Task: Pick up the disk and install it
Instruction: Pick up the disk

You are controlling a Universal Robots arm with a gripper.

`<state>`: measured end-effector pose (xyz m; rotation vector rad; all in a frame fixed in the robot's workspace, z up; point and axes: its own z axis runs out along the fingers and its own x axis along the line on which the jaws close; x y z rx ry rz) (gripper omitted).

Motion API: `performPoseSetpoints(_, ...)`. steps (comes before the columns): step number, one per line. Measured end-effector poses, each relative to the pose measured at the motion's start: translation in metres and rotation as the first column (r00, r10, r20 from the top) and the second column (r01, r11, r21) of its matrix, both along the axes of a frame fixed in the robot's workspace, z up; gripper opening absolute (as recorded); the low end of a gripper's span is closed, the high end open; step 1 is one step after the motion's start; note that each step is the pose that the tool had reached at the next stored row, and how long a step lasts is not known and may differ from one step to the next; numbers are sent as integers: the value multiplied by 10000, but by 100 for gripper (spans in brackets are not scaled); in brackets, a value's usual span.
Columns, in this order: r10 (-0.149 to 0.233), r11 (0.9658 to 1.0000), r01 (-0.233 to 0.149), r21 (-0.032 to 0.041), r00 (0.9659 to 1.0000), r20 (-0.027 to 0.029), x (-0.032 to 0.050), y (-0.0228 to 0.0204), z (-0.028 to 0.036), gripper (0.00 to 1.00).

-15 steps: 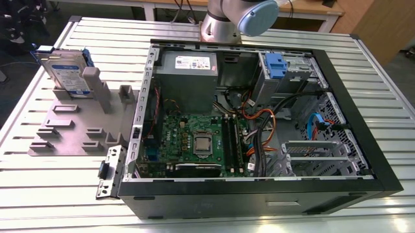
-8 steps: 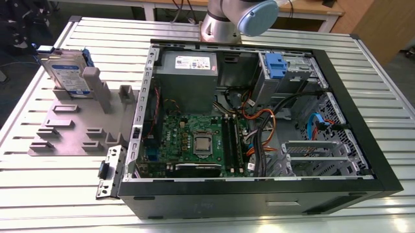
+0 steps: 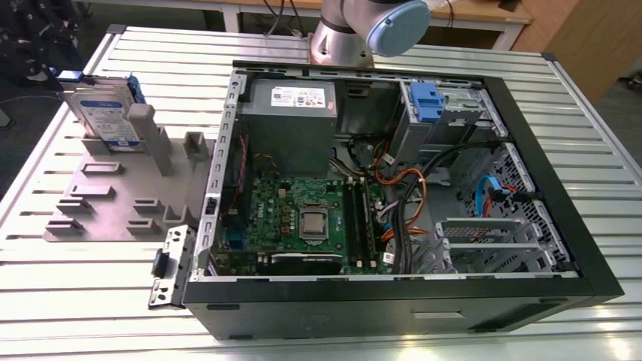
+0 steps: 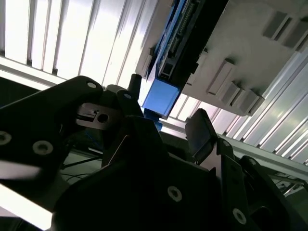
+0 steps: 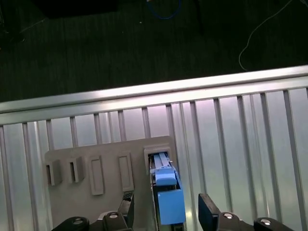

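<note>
While the disk (image 3: pixel 101 113) stands upright in the grey holder (image 3: pixel 120 199) near the bench's (image 3: pixel 597 150) far corner, at the exterior view's left, the gripper (image 5: pixel 166 202) hangs over its blue end tab (image 5: pixel 169 211) with fingers (image 5: pixel 209 214) spread (gripping nothing). If they close off-centre, I'd guess the disk tilts and jams in its slot.

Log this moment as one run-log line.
disk: upright in grey slotted holder | pincer: open, either side of disk's blue end tab, no contact | install: not done
</note>
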<state>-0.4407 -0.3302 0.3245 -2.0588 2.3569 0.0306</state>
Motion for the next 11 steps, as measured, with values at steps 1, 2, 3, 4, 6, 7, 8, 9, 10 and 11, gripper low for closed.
performPoseSetpoints(1, 118, 9999, -118, 10, 9999, 1, -1, 0, -13, 64)
performPoseSetpoints(2, 284, 9996, -284, 12, 9996, 0, -1, 0, -23, 64)
performPoseSetpoints(3, 462, 9989, -462, 14, 9989, -1, -1, 0, -33, 64)
performPoseSetpoints(4, 640, 9979, -640, 15, 9979, 0, -2, 1, -44, 64)
performPoseSetpoints(6, 818, 9967, -818, 15, 9967, -2, -9, 0, -60, 64)
performPoseSetpoints(7, 834, 9965, -834, 17, 9965, 1, -13, -1, -66, 64)
performPoseSetpoints(8, 836, 9965, -836, 17, 9965, 1, -15, -1, -67, 64)
performPoseSetpoints(9, 836, 9965, -836, 17, 9965, 0, -15, 0, -67, 64)
performPoseSetpoints(10, 836, 9965, -836, 17, 9965, 0, -16, 0, -70, 64)
performPoseSetpoints(11, 837, 9965, -837, 17, 9965, 0, -16, 0, -73, 64)
